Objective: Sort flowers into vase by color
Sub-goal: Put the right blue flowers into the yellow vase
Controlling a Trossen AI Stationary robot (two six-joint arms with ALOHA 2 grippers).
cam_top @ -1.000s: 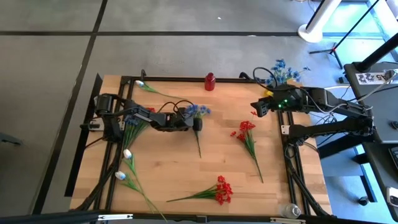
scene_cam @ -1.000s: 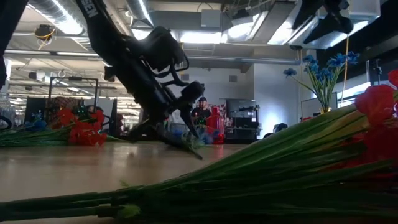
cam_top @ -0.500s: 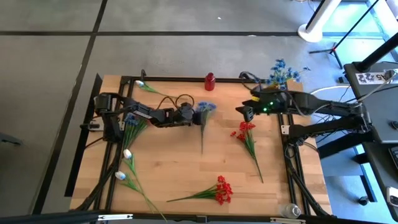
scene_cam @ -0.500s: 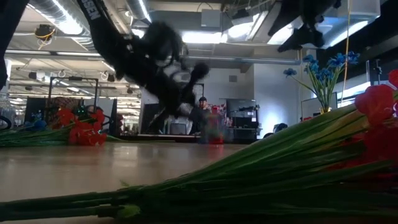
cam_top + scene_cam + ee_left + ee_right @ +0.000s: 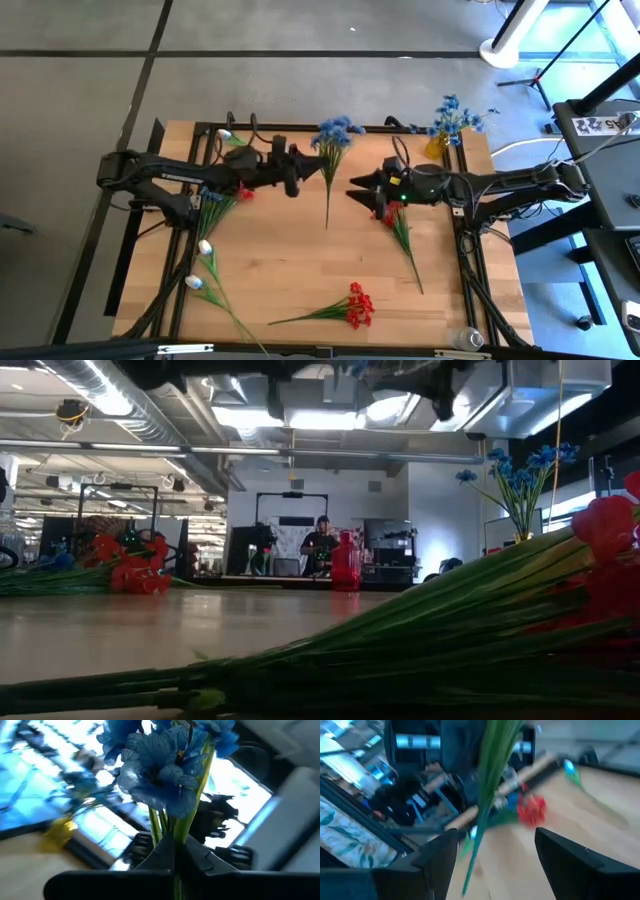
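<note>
A light wooden table (image 5: 300, 270) sits in a black metal frame (image 5: 300, 128) on a grey floor (image 5: 80, 100). In the low view, a person (image 5: 321, 545) stands far back in a workshop room under bright ceiling lights (image 5: 270, 418).

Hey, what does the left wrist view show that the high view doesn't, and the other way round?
Only the left wrist view shows the left gripper shut on the blue flower's stems from close up. Only the high view shows the right gripper open, beside the hanging stem, with the red flowers and white flowers on the table. Both show the held blue flower and the yellow vase.
</note>
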